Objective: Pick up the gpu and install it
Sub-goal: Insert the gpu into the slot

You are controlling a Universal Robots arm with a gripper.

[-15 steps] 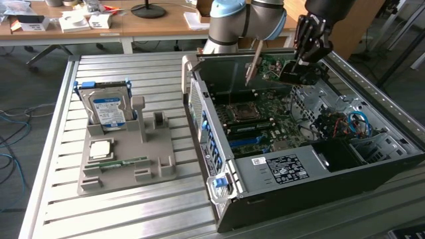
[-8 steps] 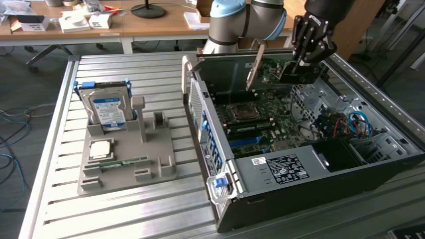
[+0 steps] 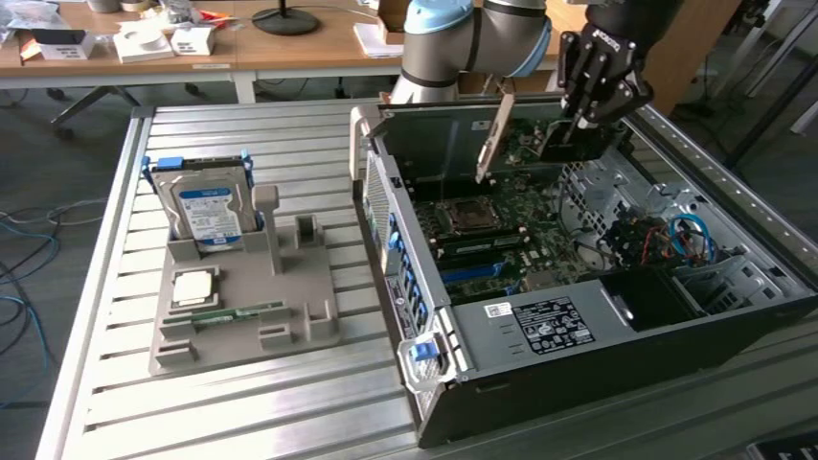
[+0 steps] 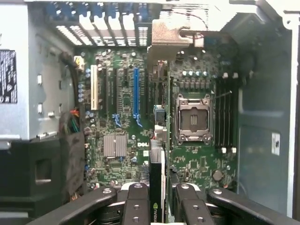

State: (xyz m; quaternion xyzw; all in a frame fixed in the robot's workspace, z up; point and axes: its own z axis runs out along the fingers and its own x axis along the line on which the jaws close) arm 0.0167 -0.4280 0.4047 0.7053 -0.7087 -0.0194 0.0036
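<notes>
Status: gpu lifted | gripper clenched on gpu, edge-down above motherboard near case rear edge | seating not yet done

Gripper clamped on the gpu. The card hangs upright above the motherboard, at the far end of the open computer case. Grey fixture sits near the worktop's edge on the exterior view's left and carries a hard drive standing upright.
</notes>
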